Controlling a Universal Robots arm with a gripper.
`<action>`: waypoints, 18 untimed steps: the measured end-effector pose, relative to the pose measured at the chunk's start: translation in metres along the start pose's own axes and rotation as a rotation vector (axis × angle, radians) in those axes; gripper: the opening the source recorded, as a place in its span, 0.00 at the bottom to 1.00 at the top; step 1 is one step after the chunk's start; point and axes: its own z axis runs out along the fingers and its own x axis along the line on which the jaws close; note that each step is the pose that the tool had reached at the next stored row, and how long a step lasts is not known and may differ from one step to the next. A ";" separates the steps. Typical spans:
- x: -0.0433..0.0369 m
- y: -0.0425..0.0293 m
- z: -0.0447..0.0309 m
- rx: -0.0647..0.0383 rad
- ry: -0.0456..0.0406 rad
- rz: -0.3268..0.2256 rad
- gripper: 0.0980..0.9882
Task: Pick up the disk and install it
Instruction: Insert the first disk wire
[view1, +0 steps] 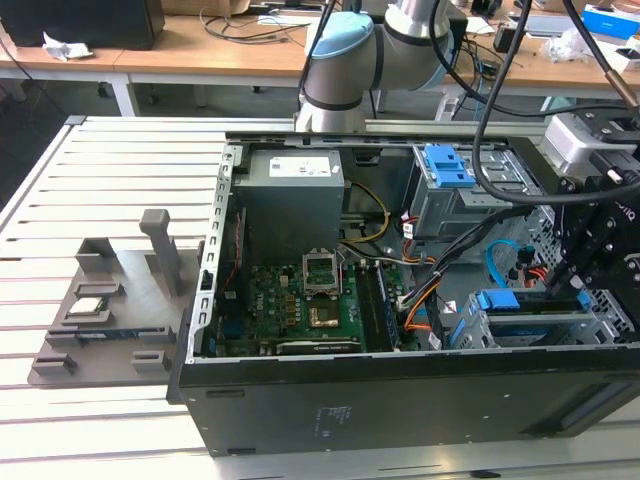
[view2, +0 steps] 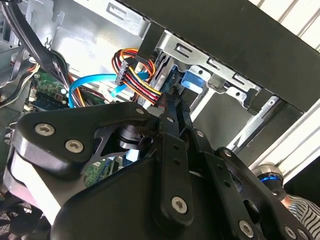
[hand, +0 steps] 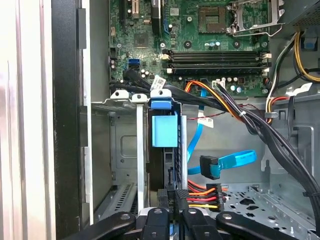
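Observation:
The disk (hand: 164, 131) stands on edge in the metal drive cage (hand: 122, 150) at the near corner of the open computer case, its bright blue carrier bracket facing the first wrist camera. In the exterior view the blue bracket (view1: 498, 300) sits in the cage at the case's right end. My gripper (hand: 173, 197) reaches into the case from above, its two black fingers pressed close on the disk's thin edge. In the second wrist view the fingers (view2: 170, 125) run up to the blue tab (view2: 192, 80). The gripper (view1: 572, 285) hangs over the cage at the exterior view's right.
A green motherboard (view1: 300, 300) and a grey power supply (view1: 295, 190) lie inside the case. A blue data cable (hand: 230, 161), a coloured power plug (hand: 202, 196) and thick black cables (hand: 280, 145) lie close beside the cage. A grey fixture (view1: 100, 310) sits on the slatted table.

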 end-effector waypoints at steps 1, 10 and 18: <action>0.0000 0.0000 0.0001 0.000 -0.0012 0.000 0.08; -0.0002 -0.0019 0.0033 -0.001 -0.0156 0.000 0.08; -0.0002 -0.0021 0.0078 -0.001 -0.0142 0.000 0.08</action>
